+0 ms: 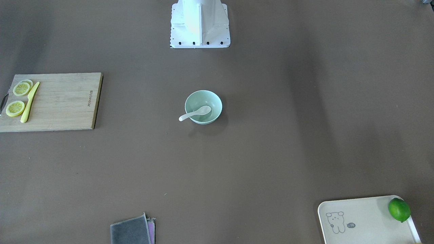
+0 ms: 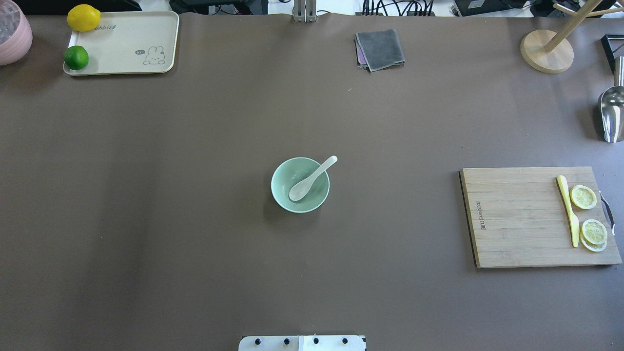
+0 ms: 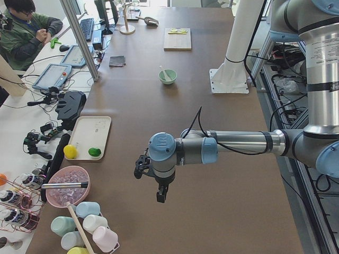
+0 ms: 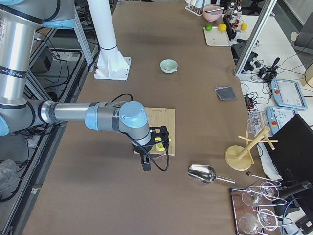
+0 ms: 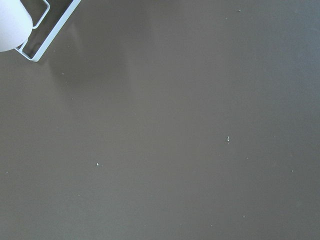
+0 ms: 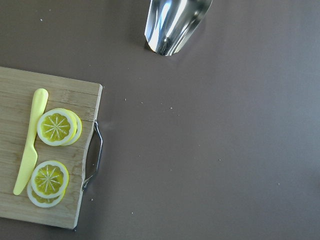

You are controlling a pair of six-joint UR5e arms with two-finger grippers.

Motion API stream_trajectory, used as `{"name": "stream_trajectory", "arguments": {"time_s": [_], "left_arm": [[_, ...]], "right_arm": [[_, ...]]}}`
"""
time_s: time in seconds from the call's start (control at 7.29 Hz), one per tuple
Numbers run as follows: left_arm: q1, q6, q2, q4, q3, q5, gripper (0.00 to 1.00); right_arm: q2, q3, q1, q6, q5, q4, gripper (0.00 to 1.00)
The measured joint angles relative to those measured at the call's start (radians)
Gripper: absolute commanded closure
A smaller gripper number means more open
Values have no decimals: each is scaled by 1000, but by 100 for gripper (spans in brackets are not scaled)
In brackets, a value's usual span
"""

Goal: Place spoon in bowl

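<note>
Left gripper (image 3: 160, 197): hangs over bare table (image 5: 165, 130). It shows in the side view only, so its opening cannot be told. Right gripper (image 4: 145, 166): same limit, near the cutting board (image 4: 164, 119). Both central views show neither gripper. Spoon (image 2: 312, 179): scoop inside bowl (image 2: 281, 183), handle over the rim. The right wrist view adds lemon slices (image 6: 56, 126) and a metal scoop (image 6: 175, 22).

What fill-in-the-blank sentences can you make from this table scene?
The spoon lies in the bowl, its handle over the ____.
The knife on the cutting board is coloured ____.
The tray holds a lemon and a lime, ____ fruits altogether.
Missing words: rim; yellow; two.
</note>
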Motion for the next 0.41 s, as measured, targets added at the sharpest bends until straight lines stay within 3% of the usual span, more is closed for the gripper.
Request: {"name": "stream_trajectory", "arguments": {"time_s": [0.14, 0.41], "left_arm": [[0, 3, -4, -2, -13, -3, 1], [-1, 8, 5, -1, -45, -14, 1]], "right_arm": [[2, -15, 6, 3, 27, 0, 0], [8, 3, -6, 70, -30, -13, 0]]}}
